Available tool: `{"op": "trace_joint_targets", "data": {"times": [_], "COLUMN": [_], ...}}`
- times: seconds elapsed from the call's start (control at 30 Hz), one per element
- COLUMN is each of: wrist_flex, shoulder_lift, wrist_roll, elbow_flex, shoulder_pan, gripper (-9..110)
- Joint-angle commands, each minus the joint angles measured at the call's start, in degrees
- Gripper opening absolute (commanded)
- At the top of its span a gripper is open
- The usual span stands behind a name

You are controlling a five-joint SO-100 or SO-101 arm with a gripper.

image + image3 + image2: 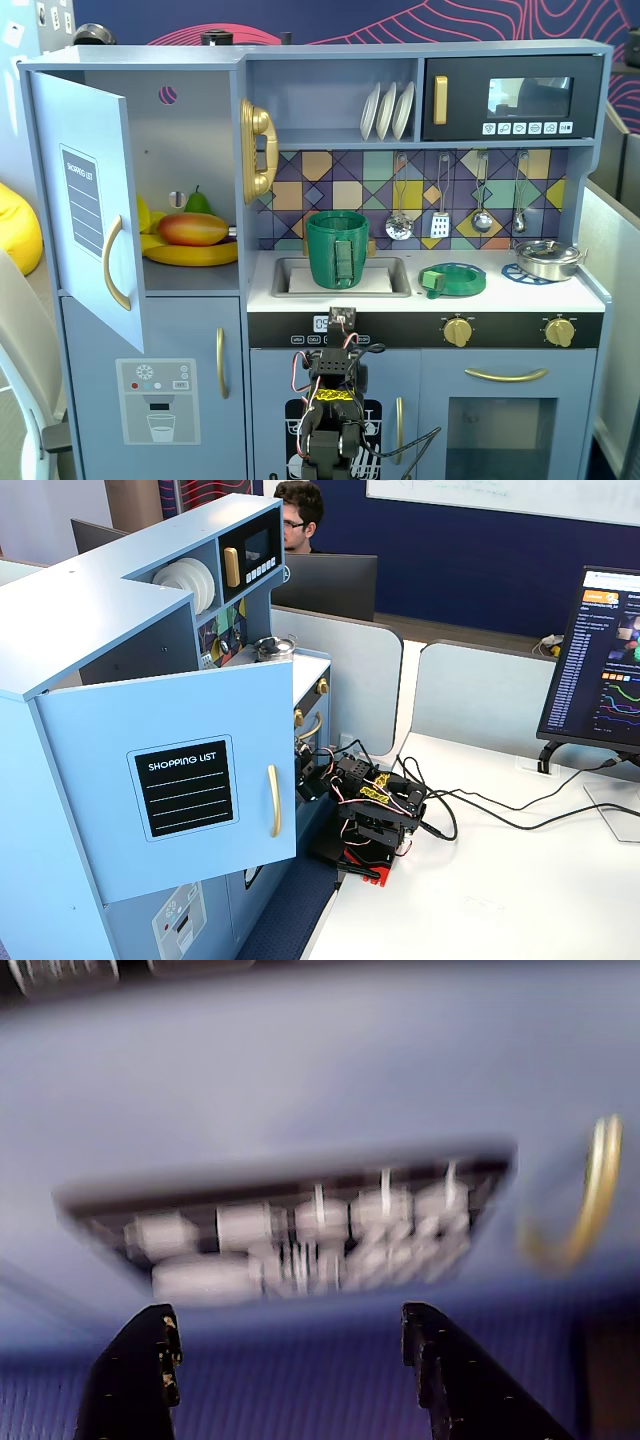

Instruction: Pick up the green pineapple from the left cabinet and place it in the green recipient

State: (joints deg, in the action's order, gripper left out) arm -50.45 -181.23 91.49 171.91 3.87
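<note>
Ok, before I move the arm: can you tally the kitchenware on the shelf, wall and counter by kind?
White plates: 3
Hanging utensils: 4
Green containers: 2, the tall green pot and the flat green dish
Steel pan: 1
Total: 10

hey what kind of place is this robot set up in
Most likely an office or lab demo corner: a grey-blue wooden toy kitchen stands against a white desk, with grey desk partitions, a lit computer monitor, and a seated person behind.
</note>
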Motion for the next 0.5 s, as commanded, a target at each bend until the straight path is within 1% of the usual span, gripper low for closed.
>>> {"op": "trace_joint_targets", "data": {"times": [0.0, 0.17, 0.47], "wrist_flex": [-10.81, -20.13, -31.73], "shoulder_lift": [-0.88, -0.88, -0.88], "wrist_roll": [-2.29, -3.96, -0.35], "elbow_flex": [-0.26, -0.26, -0.26], "shoulder_pan": [0.09, 0.18, 0.18], "gripper": [21, 21, 16]}}
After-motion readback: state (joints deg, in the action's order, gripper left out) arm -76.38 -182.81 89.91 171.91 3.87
